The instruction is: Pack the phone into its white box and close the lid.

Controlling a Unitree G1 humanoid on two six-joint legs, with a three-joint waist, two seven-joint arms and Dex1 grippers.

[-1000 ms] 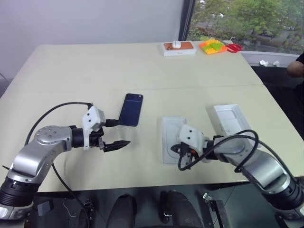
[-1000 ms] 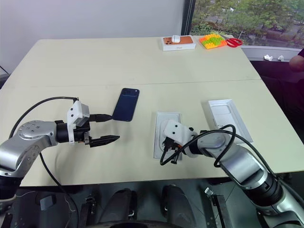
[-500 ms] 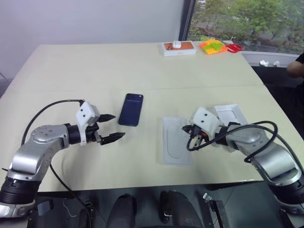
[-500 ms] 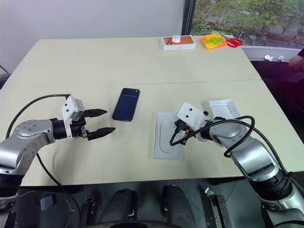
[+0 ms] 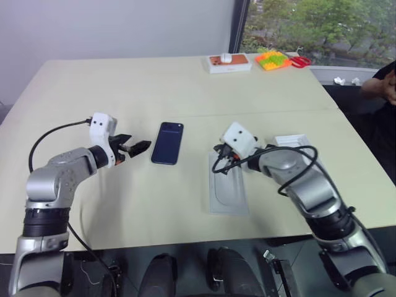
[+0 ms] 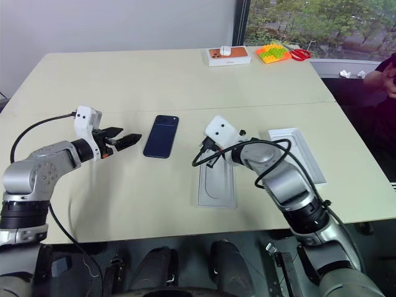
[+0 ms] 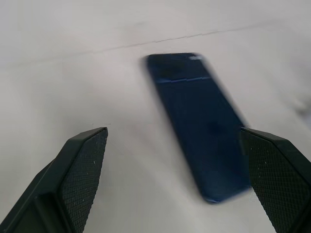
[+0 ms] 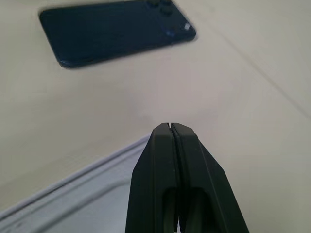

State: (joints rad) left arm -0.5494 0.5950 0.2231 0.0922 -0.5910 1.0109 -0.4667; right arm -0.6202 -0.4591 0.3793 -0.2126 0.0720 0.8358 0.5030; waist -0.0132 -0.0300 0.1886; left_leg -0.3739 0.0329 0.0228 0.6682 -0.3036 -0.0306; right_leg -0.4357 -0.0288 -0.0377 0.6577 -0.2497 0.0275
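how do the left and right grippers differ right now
The left gripper is wide open, its fingers spread to the left of the phone; the right gripper is shut, fingers pressed together. The left one hangs over bare table beside the phone; the right one is over the edge of the thin white insert. Both point toward the phone, and neither holds anything.

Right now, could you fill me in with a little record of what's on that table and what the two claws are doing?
phone: dark blue phone lying flat on the table, untouched
left claw: left claw open, beside the phone and pointed at it
right claw: right claw shut, empty, over the far edge of the thin white insert
white tray: white tray to the right of the insert, partly hidden by the right arm
far edge: small box with orange print, orange and green block, red scissors
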